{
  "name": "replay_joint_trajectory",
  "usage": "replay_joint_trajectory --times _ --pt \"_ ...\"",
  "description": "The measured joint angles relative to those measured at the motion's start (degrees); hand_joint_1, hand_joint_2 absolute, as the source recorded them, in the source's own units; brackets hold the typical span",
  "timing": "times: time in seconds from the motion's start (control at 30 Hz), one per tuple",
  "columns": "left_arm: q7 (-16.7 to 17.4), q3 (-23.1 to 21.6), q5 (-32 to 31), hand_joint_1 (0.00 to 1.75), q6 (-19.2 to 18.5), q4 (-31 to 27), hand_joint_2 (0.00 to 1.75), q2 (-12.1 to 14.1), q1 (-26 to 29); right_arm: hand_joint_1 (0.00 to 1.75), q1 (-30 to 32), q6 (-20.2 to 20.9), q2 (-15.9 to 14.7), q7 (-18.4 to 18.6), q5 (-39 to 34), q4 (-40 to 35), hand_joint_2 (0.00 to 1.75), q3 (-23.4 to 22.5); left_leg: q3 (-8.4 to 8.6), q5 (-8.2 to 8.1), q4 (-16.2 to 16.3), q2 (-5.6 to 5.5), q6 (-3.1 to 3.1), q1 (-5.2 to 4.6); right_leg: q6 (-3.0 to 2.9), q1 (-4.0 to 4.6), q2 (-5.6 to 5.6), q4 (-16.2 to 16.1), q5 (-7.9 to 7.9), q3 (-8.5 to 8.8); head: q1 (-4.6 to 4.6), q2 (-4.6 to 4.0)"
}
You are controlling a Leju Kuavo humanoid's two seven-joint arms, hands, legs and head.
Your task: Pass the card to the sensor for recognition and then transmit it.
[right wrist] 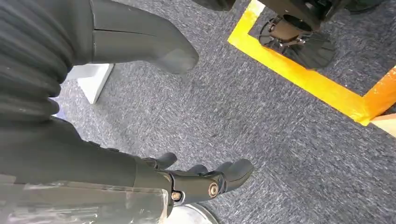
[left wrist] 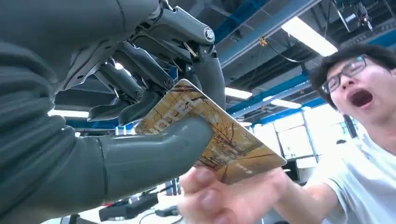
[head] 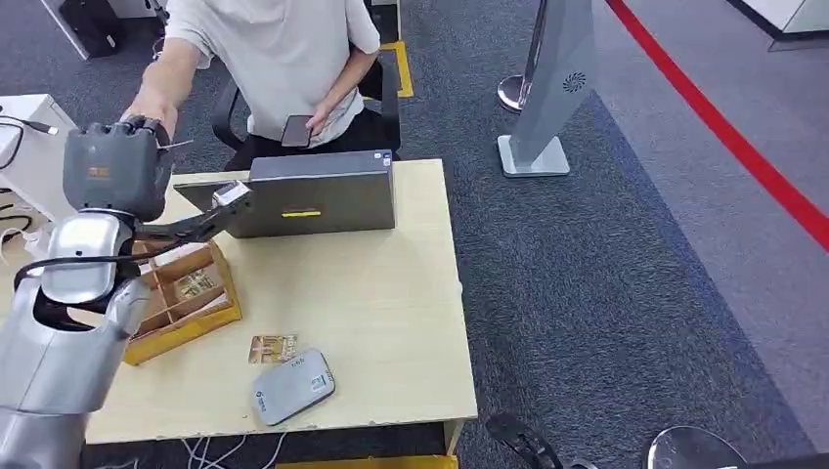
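Glossy plastic-looking card, matt grey hand, pale wood-look table, rough carpet.

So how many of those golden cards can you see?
3: one card pinched in the left hand, one loose card beside the grey reader, one in the wooden box; more may be hidden there.

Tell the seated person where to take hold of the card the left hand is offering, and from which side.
Take the card by its free corner, the end sticking out past the left hand, coming from the person's own side. The thick thumb and dark fingers pinch the other end, so only that far end is bare. The person's hand is already there.
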Motion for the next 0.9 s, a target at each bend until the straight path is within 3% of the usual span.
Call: replay_joint_trajectory --times 0.27,0.3,0.67,0.9 --pt "0.59 -0.48 0.0 1.75 -1.03 2.21 1.75 -0.48 -2.82 0.0 -1.79 0.17 -0.11 -0.02 -0.02 2.08 1.75 0.63 -0.01 0.0 0.0 0.03 0.0 0.0 0.0 0.0 0.06 0.02 0.0 -0.03 -0.02 0.02" --pt "0.59 -0.48 0.0 0.0 -1.05 2.38 1.75 -0.48 -2.9 0.0 -1.89 0.17 -0.13 -0.02 -0.02 2.21 1.75 0.7 -0.02 0.0 0.0 0.03 0.0 0.0 0.0 0.0 0.06 0.02 0.0 -0.03 0.0 0.0" --pt "0.87 -0.59 1.25 0.0 -0.96 4.74 1.75 0.29 -3.59 0.0 -2.97 0.81 -0.7 -0.35 0.15 3.34 1.75 0.96 -0.09 -0.01 0.0 0.01 0.02 -0.02 0.01 -0.02 0.04 0.0 -0.01 -0.06 -0.02 0.02" --pt "2.42 1.75 -0.32 0.0 2.66 15.11 1.75 5.13 -5.58 0.0 -2.0 1.35 -0.87 0.61 -0.65 2.64 1.75 2.36 -0.02 0.02 -0.03 0.14 -0.03 0.02 -0.03 0.01 0.19 0.11 0.01 -0.1 -0.04 0.0"
